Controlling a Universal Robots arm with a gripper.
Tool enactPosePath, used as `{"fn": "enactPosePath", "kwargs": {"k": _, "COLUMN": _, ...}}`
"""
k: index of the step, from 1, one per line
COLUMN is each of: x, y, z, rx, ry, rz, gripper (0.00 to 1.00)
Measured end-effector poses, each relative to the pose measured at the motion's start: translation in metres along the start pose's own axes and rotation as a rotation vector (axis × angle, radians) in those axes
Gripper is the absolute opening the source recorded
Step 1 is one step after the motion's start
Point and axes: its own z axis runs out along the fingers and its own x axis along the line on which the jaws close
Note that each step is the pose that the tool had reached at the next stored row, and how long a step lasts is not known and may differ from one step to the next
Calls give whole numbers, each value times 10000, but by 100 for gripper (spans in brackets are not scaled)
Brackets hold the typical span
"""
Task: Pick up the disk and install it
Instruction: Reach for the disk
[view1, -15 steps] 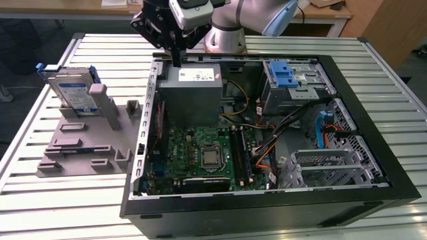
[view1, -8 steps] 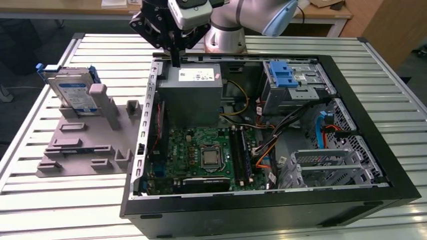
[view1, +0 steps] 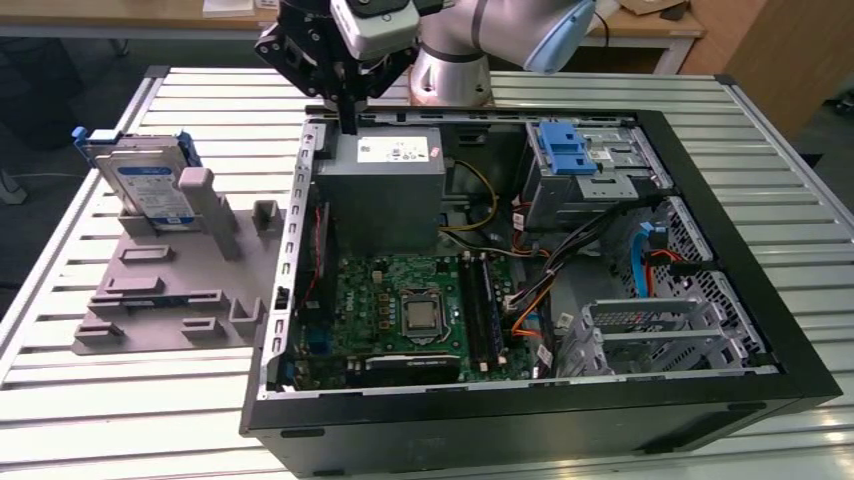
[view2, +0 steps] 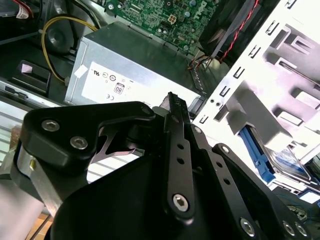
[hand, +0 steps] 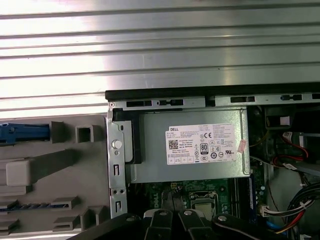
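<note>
In the exterior view, the gripper (view1: 350, 126) is seen hanging over the far edge of the open case (view1: 747, 330), its tip just above the power supply (view1: 387, 195). The fingers (hand: 161, 221) are shown pressed together in the first wrist view, and nothing is held between them. The disk (view1: 144, 185) is found well apart from the gripper, on the exterior view's left of the case. It is stood upright on its edge in a grey holder (view1: 167, 300) that is laid on the slatted table (view1: 134, 420). The disk's blue bracket is seen around its edge. In the second wrist view the disk (view2: 286, 161) is seen beyond the closed gripper (view2: 172, 99), set in the pale holder (view2: 280, 75). A motherboard (view1: 400, 310) is seen inside the case, below the power supply, and a drive cage (view1: 594, 170) is set at the far corner.
</note>
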Motion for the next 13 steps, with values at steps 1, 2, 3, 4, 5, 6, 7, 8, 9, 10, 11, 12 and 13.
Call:
{"fn": "enactPosePath", "kwargs": {"k": 1, "x": 3, "y": 0, "z": 0, "rx": 0, "ry": 0, "rz": 0, "gripper": 11}}
{"fn": "enactPosePath", "kwargs": {"k": 2, "x": 10, "y": -1, "z": 0, "rx": 0, "ry": 0, "rz": -1, "gripper": 11}}
{"fn": "enactPosePath", "kwargs": {"k": 3, "x": 17, "y": -2, "z": -1, "rx": 2, "ry": 1, "rz": -1, "gripper": 11}}
{"fn": "enactPosePath", "kwargs": {"k": 4, "x": 24, "y": -2, "z": -1, "rx": 0, "ry": 0, "rz": -1, "gripper": 11}}
{"fn": "enactPosePath", "kwargs": {"k": 5, "x": 32, "y": -2, "z": -1, "rx": 0, "ry": 0, "rz": -1, "gripper": 11}}
{"fn": "enactPosePath", "kwargs": {"k": 6, "x": 41, "y": -3, "z": -1, "rx": 1, "ry": 1, "rz": -1, "gripper": 11}}
{"fn": "enactPosePath", "kwargs": {"k": 7, "x": 53, "y": -4, "z": -1, "rx": 0, "ry": 0, "rz": -1, "gripper": 11}}
{"fn": "enactPosePath", "kwargs": {"k": 8, "x": 66, "y": -5, "z": -2, "rx": 0, "ry": 0, "rz": 0, "gripper": 11}}
{"fn": "enactPosePath", "kwargs": {"k": 9, "x": 79, "y": -5, "z": -2, "rx": 0, "ry": 0, "rz": 0, "gripper": 11}}
{"fn": "enactPosePath", "kwargs": {"k": 10, "x": 90, "y": -1, "z": -2, "rx": 0, "ry": 0, "rz": 0, "gripper": 11}}
{"fn": "enactPosePath", "kwargs": {"k": 11, "x": 99, "y": 7, "z": -2, "rx": 1, "ry": 1, "rz": 0, "gripper": 11}}
{"fn": "enactPosePath", "kwargs": {"k": 12, "x": 109, "y": 13, "z": -2, "rx": 1, "ry": 1, "rz": -1, "gripper": 11}}
{"fn": "enactPosePath", "kwargs": {"k": 13, "x": 118, "y": 18, "z": -2, "rx": 1, "ry": 1, "rz": -1, "gripper": 11}}
